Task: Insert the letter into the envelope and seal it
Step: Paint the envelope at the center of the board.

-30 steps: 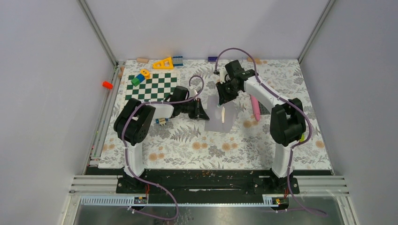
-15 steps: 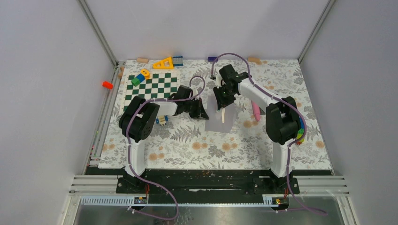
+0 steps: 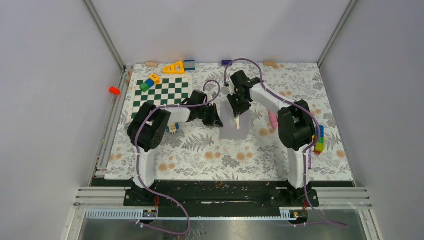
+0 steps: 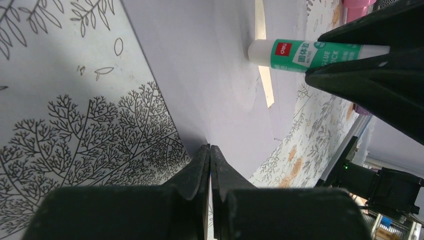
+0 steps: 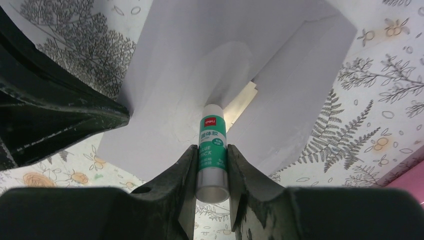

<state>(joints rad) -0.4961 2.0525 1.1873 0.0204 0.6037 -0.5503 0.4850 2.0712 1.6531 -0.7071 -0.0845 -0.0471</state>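
**Chessboard [image 3: 160, 94]:** stiff, flat, green and white checks, at the far-left corner of the surface [image 3: 200, 155]. Small hard blocks [image 3: 149, 82] sit on its far-left corner. The surface is covered in matte cloth with a fern and flower print.

**Left arm [image 3: 150, 127]:** the left jaws are clenched tight, black and wedge-shaped. Their tips rest at the envelope's left edge and seem to pin it down. Whether any paper is nipped between them cannot be told.

**Envelope [image 4: 200, 75]:** lies flat at mid-surface, nearer the far edge, between the two arms.
- Material: thin pale lavender paper with a smooth matte face, rectangular, flap lying open.
- Contents: a cream strip [image 5: 242, 102] shows at the mouth, probably the letter's edge.
- Handling (judged): very light and limp, quick to crease or buckle, and likely to slide on the cloth when rubbed.
- Hold: best pressed flat at an edge or corner, clear of the band being glued. To lift it, use a shallow pinch on one edge.

**Glue stick [image 5: 212, 150]:** a rigid, smooth plastic cylinder with a green and white label. Its white nose meets the paper beside the cream strip. It is probably slippery, so a grip at mid-barrel suits it.

**Right arm [image 3: 280, 107]:** the right jaws grasp the glue stick across its barrel, nose pointing away from the wrist.

**Pink object [image 3: 272, 118]:** long and rounded, lying toward the right edge. Its material is unclear.
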